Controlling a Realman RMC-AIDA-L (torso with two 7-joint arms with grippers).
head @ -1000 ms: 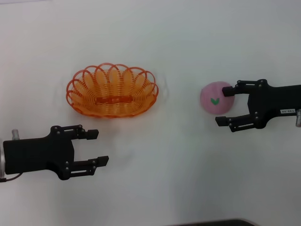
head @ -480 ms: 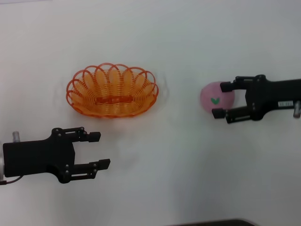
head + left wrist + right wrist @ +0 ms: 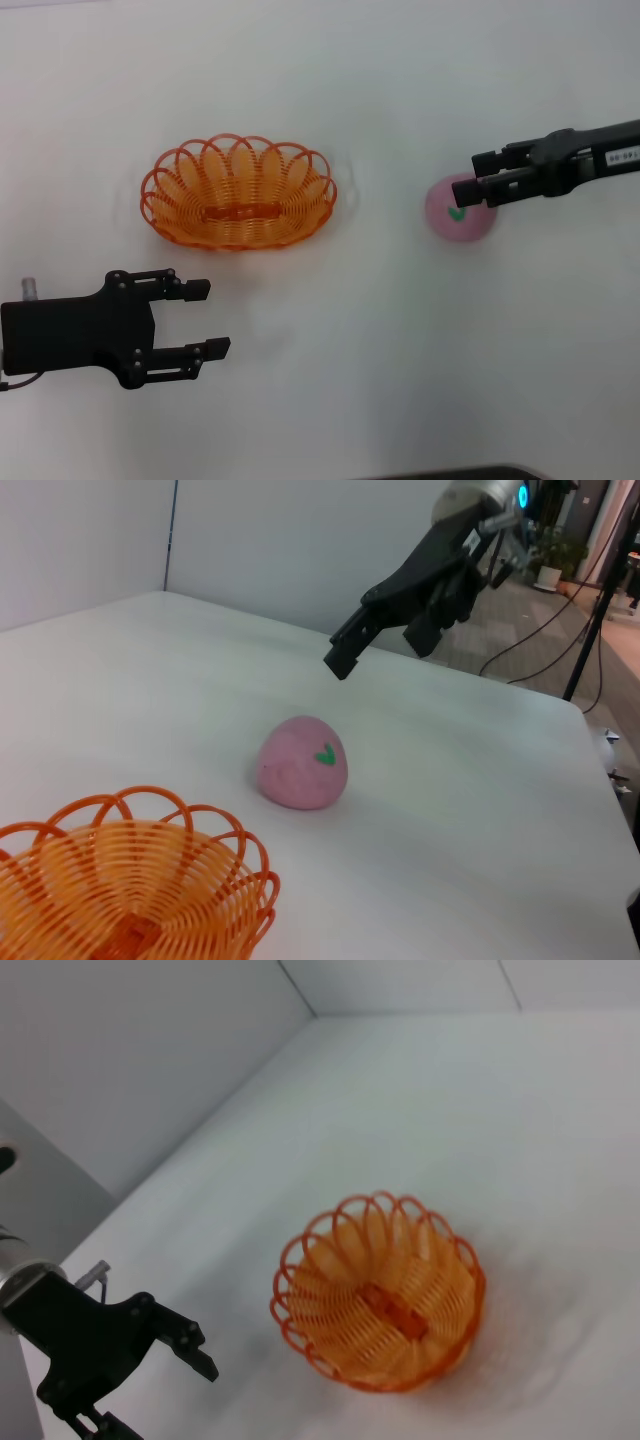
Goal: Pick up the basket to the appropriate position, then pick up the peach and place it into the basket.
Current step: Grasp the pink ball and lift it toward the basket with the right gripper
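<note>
The orange wire basket (image 3: 238, 192) stands on the white table, left of centre; it also shows in the left wrist view (image 3: 120, 895) and the right wrist view (image 3: 380, 1305). The pink peach (image 3: 458, 215) with its green leaf mark rests on the table to the right, and the left wrist view (image 3: 302, 763) shows it too. My right gripper (image 3: 470, 178) is open and empty, raised above the peach and not touching it; it hangs in the air beyond the peach in the left wrist view (image 3: 375, 645). My left gripper (image 3: 205, 318) is open and empty, in front of the basket.
The white table (image 3: 330, 380) spreads around both objects. A dark edge (image 3: 450, 472) shows at the front of the head view. Walls stand close behind the table in the wrist views.
My right gripper was low, with its fingers on either side of the peach; it has lifted above it. The peach stayed on the table. The left arm barely moved.
</note>
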